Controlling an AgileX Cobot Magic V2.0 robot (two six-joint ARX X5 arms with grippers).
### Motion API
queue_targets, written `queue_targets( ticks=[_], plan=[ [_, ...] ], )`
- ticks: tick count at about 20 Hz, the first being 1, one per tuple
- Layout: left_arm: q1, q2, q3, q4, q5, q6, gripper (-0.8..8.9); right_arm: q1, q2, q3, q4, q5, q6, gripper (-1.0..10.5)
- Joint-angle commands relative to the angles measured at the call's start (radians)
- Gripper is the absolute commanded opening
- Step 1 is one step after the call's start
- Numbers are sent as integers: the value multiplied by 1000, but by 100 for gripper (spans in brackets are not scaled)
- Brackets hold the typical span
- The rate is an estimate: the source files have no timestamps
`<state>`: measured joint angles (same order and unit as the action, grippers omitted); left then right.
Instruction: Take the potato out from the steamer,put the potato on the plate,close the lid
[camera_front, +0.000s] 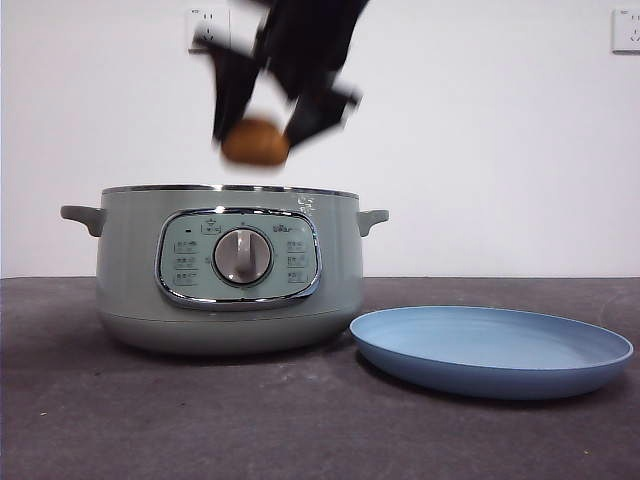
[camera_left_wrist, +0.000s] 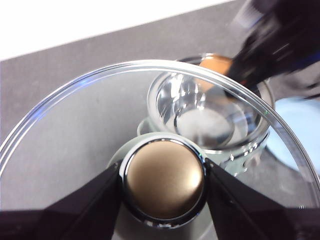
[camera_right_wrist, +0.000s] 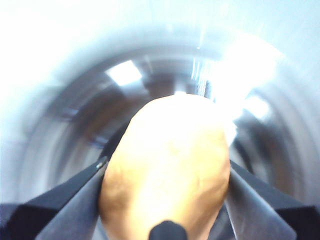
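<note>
My right gripper (camera_front: 270, 130) is shut on the orange-brown potato (camera_front: 256, 142) and holds it just above the open mouth of the sage-green steamer (camera_front: 230, 270). The right wrist view shows the potato (camera_right_wrist: 167, 170) between the jaws, with the blurred steel pot bowl behind it. My left gripper (camera_left_wrist: 164, 182) is shut on the knob (camera_left_wrist: 164, 179) of the clear glass lid (camera_left_wrist: 75, 130) and holds it up off the pot. Through the lid I see the steamer (camera_left_wrist: 210, 120), the potato (camera_left_wrist: 216, 64) and the other arm. The light-blue plate (camera_front: 490, 348) lies to the right of the steamer.
Dark grey tabletop (camera_front: 200, 420) with a white wall behind. Two wall sockets sit high on the wall (camera_front: 208, 28). The steamer's side handles (camera_front: 82, 215) stick out left and right. The plate's near rim is close to the steamer's base.
</note>
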<state>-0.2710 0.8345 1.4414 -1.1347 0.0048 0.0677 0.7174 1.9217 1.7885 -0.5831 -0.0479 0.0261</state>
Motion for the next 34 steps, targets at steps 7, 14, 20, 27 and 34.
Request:
queue_targets(
  ticks=[7,14,20,27,34],
  plan=[
    [2,68,6,112,88,21,-12,-123,-264,-23,-382,80,-80,-15],
    [2,115,6,165,137,34,-12,-249,-460,-481,-212,69,-37,-16],
    [2,140,6,185,159,34,-12,-265,-465,-824,114,-18,7,-16],
    [2,156,6,192,160,37,-12,-269,-414,-937,287,-31,10,-16],
    [2,179,6,207,161,38,-12,-270,-335,-967,339,-32,10,-16]
  ],
)
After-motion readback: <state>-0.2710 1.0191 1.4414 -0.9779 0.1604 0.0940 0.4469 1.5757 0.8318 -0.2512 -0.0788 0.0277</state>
